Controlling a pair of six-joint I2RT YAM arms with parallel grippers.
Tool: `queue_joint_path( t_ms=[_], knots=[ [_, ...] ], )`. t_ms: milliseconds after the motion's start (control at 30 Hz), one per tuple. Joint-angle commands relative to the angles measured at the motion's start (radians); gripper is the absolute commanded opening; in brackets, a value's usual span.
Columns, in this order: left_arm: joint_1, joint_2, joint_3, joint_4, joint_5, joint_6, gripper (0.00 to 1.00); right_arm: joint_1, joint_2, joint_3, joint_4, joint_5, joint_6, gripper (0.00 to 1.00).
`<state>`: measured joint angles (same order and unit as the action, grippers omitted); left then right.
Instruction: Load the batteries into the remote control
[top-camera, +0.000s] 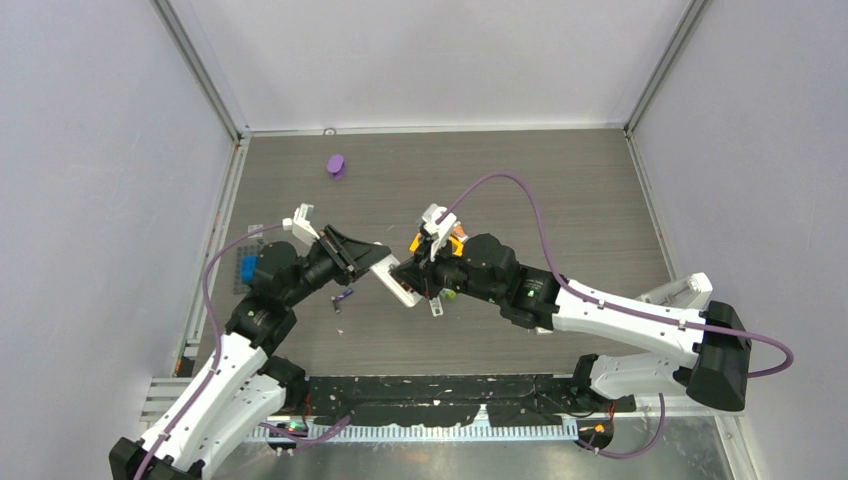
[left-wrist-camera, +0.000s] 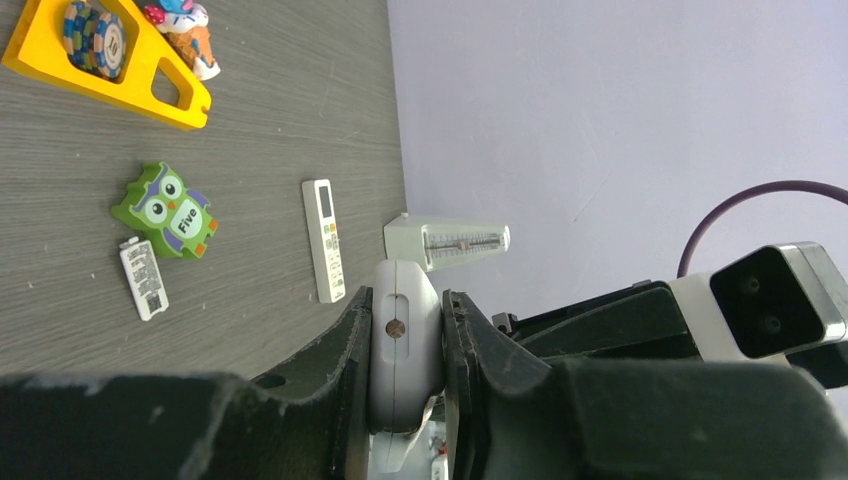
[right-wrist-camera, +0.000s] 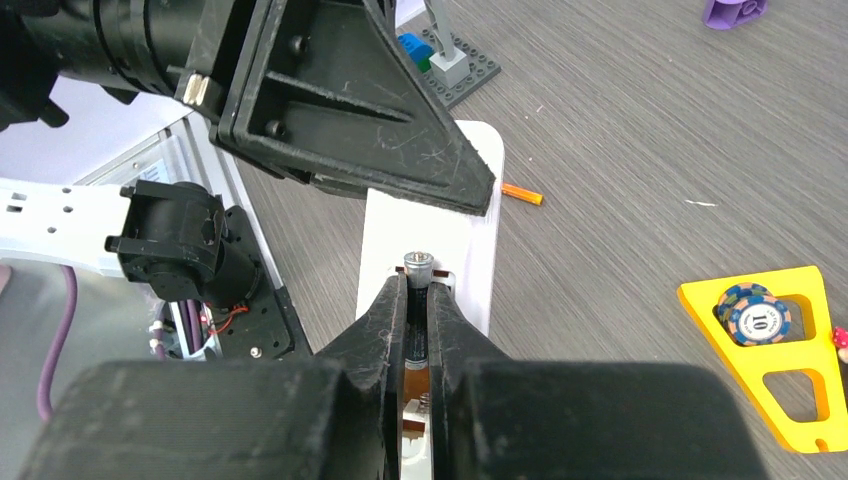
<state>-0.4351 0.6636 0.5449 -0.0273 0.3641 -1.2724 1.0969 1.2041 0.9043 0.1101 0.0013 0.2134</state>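
White remote (right-wrist-camera: 470, 250) is clamped by its sides in my left gripper (left-wrist-camera: 407, 300), held off the table (top-camera: 570, 190) over its middle. Right gripper (right-wrist-camera: 418, 290) is pinched on a dark battery (right-wrist-camera: 417, 264), tip at the open bay.

Risk: the battery goes in skewed and pops out, or my push twists the remote loose.

Count:
- Batteries: two sure, this and a purple one (right-wrist-camera: 522, 194) lying on the table.
- Remotes: one held, two more lying there, a long one (left-wrist-camera: 323, 240) and a small one (left-wrist-camera: 145, 278).
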Motion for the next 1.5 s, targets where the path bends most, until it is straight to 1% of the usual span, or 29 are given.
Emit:
queue_joint_path(
  t_ms=[0,167,433,567,833,1100,1233,1333,1467],
  knots=[
    [0.013,-0.005,0.027,0.065,0.099,-0.066,0.0,-0.002,-0.02,-0.039,0.03,0.018,-0.077,0.07],
    [0.031,0.007,0.043,0.042,0.133,-0.084,0.0,-0.002,-0.042,-0.084,0.045,0.014,-0.128,0.09],
    [0.036,0.035,0.08,-0.032,0.174,-0.058,0.0,-0.002,-0.071,-0.128,0.067,0.014,-0.205,0.12],
    [0.038,0.036,0.083,-0.022,0.179,-0.057,0.0,-0.002,-0.062,-0.13,0.053,-0.028,-0.206,0.16],
    [0.039,0.035,0.081,-0.03,0.178,-0.053,0.0,-0.002,-0.049,-0.116,0.025,-0.055,-0.177,0.26],
    [0.039,0.034,0.09,-0.058,0.167,-0.033,0.0,-0.002,-0.051,-0.094,0.012,-0.059,-0.142,0.31],
    [0.039,0.038,0.088,-0.062,0.163,-0.021,0.0,-0.002,-0.07,-0.069,0.0,-0.061,-0.091,0.36],
    [0.039,0.04,0.082,-0.071,0.157,-0.011,0.0,-0.003,-0.08,-0.042,-0.015,-0.089,-0.038,0.43],
    [0.039,0.04,0.078,-0.078,0.153,0.001,0.0,-0.003,-0.097,-0.033,-0.017,-0.111,0.001,0.49]
  ],
)
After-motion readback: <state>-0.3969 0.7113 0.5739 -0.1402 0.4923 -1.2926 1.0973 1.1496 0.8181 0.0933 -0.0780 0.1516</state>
